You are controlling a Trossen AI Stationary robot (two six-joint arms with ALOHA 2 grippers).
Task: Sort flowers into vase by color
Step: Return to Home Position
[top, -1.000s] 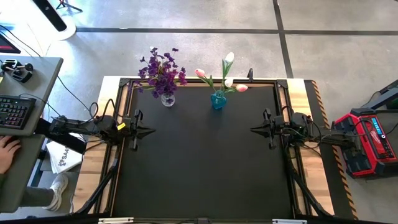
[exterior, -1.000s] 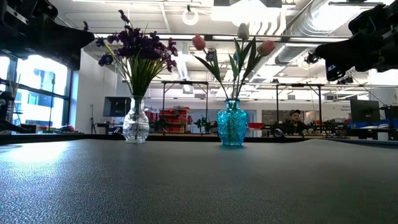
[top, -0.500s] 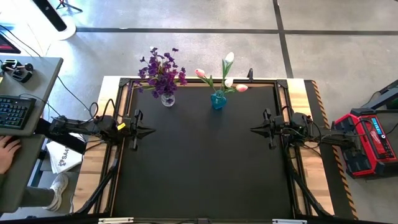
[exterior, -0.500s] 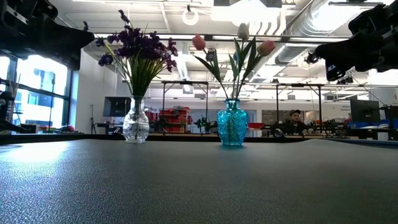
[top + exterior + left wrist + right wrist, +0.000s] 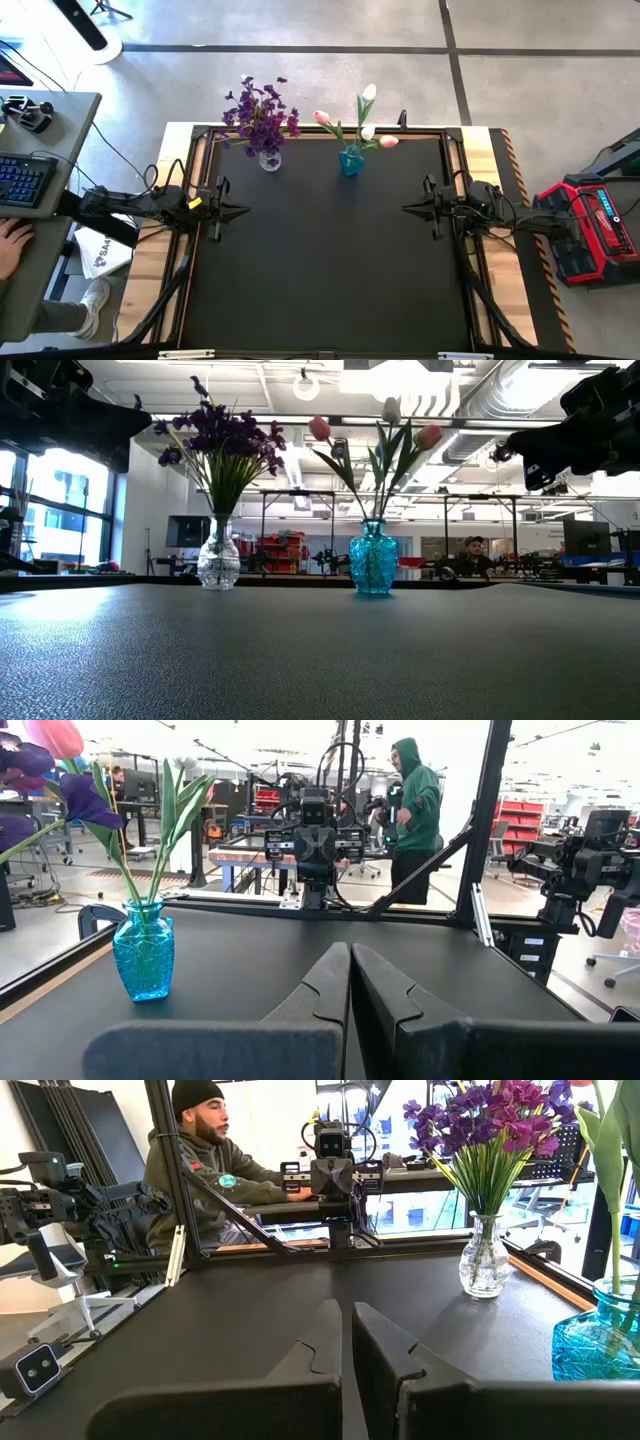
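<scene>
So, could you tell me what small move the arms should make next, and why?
Probably just hold position: purple flowers stand in the clear vase, tulips in the blue vase, no stems lie on the mat, and the left gripper and right gripper sit shut at opposite sides.

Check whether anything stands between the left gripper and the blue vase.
Nothing visible does. Only bare black mat lies between the left gripper and the blue vase; the clear vase stands off to one side.

Blue vase (image 5: 605, 1345) edge-cropped, purple flowers (image 5: 82, 800) partly cut off
</scene>
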